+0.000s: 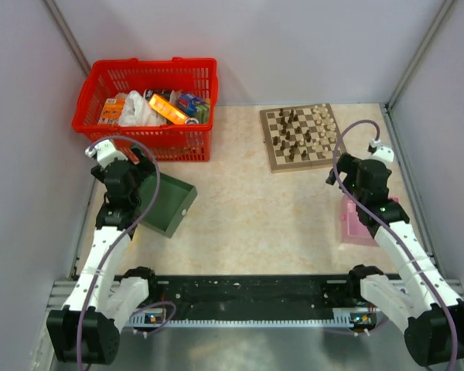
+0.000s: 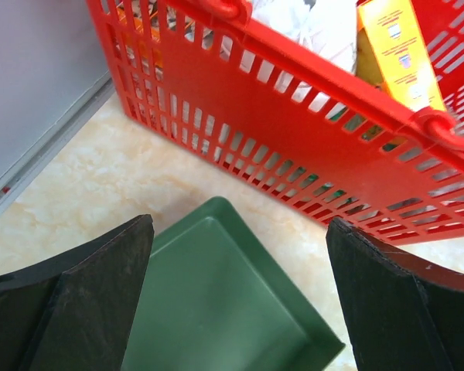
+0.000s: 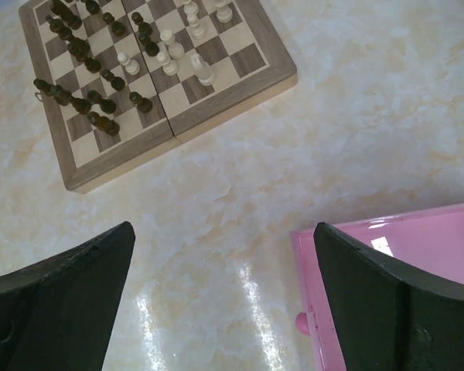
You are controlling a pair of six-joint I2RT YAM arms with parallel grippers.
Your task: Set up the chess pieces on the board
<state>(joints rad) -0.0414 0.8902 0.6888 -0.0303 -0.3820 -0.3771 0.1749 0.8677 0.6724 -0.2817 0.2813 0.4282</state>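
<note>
The board (image 1: 300,137) lies at the back right of the table, with dark brown pieces (image 1: 286,135) on its left part and pale cream pieces (image 1: 321,124) on its right. It also shows in the right wrist view (image 3: 216,89), with dark pieces (image 3: 85,85) and cream pieces (image 3: 174,50) standing scattered. My right gripper (image 3: 224,309) is open and empty, above bare table between the board and a pink box. My left gripper (image 2: 240,301) is open and empty over a green tray, far from the board.
A red basket (image 1: 147,104) full of packets stands at the back left, close ahead of the left gripper (image 2: 294,100). The green tray (image 1: 166,205) lies under the left arm. The pink box (image 1: 359,224) lies under the right arm. Grey walls close in both sides.
</note>
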